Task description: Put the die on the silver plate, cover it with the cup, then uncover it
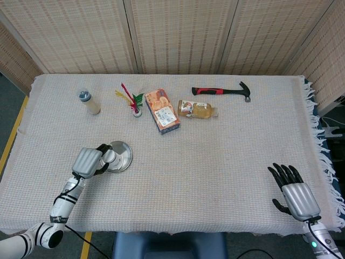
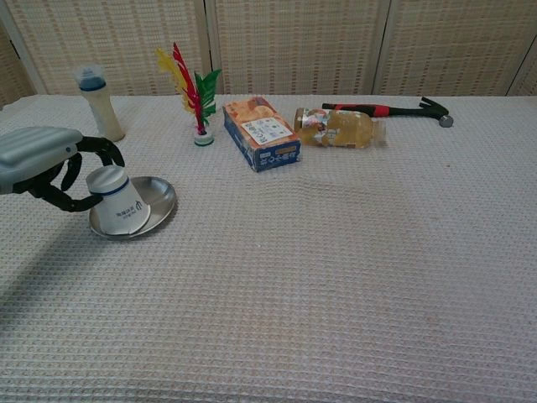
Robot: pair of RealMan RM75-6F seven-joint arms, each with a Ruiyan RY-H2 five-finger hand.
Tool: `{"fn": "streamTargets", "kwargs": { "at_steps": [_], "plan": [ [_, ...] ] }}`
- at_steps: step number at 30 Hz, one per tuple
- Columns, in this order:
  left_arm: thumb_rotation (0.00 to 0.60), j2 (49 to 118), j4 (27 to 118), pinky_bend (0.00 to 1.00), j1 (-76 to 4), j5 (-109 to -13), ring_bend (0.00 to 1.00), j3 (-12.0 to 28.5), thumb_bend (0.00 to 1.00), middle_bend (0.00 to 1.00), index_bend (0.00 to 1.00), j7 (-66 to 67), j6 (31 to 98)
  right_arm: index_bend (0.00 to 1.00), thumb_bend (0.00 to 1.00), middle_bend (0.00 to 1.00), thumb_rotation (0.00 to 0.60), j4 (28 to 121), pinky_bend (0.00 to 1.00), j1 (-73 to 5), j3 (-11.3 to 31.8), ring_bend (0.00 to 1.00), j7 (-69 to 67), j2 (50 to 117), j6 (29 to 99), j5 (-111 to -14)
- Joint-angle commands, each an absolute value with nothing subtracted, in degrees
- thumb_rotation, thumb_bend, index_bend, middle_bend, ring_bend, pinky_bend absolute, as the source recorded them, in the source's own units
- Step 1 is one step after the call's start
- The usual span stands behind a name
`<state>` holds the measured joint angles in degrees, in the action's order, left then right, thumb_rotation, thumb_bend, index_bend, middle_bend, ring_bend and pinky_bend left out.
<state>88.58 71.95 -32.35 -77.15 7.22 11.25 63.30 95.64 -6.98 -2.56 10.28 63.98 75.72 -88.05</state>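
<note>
The left hand (image 2: 50, 168) grips the inverted cup (image 2: 117, 201) on the silver plate (image 2: 161, 195), apparently covering the die; next, lift it straight up.

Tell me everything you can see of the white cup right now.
The white paper-like cup with a blue band is upside down, mouth down on the round silver metal plate, tilted slightly. Small print marks its side. The left hand grips it near its upturned base. The die is not visible.
</note>
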Motion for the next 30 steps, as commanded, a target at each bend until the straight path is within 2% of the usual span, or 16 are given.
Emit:
{"fn": "streamTargets", "kwargs": {
  "at_steps": [1, 13, 22, 30],
  "plan": [
    [0.600, 89.31, 70.45, 0.76, -32.41, -77.38, 0.64, 7.52, 0.49, 0.80, 0.64, 11.64, 64.26, 0.00, 0.18, 0.00, 0.600, 95.58, 0.00, -7.08, -2.56, 0.00, 10.25, 64.01, 75.44, -87.90],
    [0.600, 94.20, 62.43, 0.76, -33.18, -78.40, 0.65, 9.06, 0.49, 0.82, 0.66, 8.56, 67.36, 0.00, 0.18, 0.00, 0.600, 95.48, 0.00, -7.15, -2.48, 0.00, 10.55, 64.17, 75.29, -87.64],
    [0.600, 88.65, 71.75, 0.77, -32.31, -76.74, 0.66, 7.84, 0.49, 0.84, 0.67, 4.40, 62.70, 0.00, 0.18, 0.00, 0.600, 95.46, 0.00, -7.08, -2.49, 0.00, 10.43, 64.11, 75.50, -87.77],
    [0.600, 86.68, 74.09, 0.78, -32.44, -76.39, 0.66, 7.57, 0.49, 0.84, 0.67, 3.06, 61.07, 0.00, 0.18, 0.00, 0.600, 95.64, 0.00, -6.97, -2.63, 0.00, 10.61, 64.14, 75.62, -87.93]
  ]
}}
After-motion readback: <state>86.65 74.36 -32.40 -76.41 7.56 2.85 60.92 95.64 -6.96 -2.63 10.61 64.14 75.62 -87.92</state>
